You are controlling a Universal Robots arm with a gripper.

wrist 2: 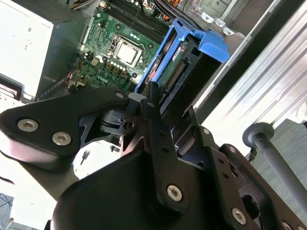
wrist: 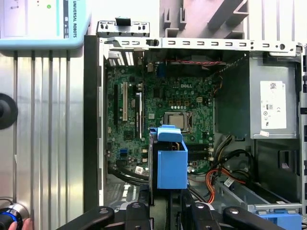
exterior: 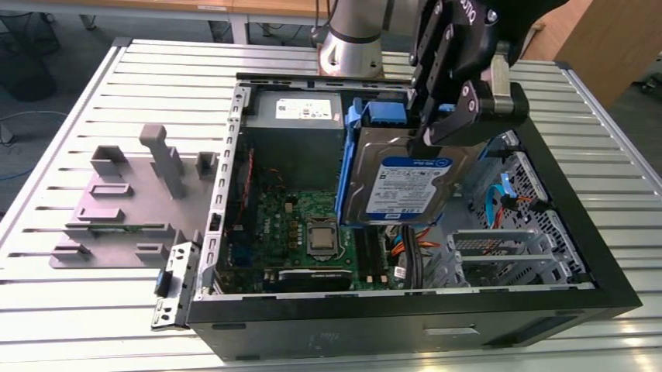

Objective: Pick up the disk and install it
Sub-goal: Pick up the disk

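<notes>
Your disk [exterior: 398, 190] hangs tilted over the open computer case [exterior: 435, 329], label showing. Its long axis runs from the tool [exterior: 439, 139] down toward the green circuit board [exterior: 300, 225]. The tool is clamped on the disk's upper end. The metal drive bay is in plain view, to the right of the disk.

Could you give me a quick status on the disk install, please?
Gripper shut on the disk. Disk tilted over the open computer case, not seated. Orange and black cables in the case close by.
</notes>
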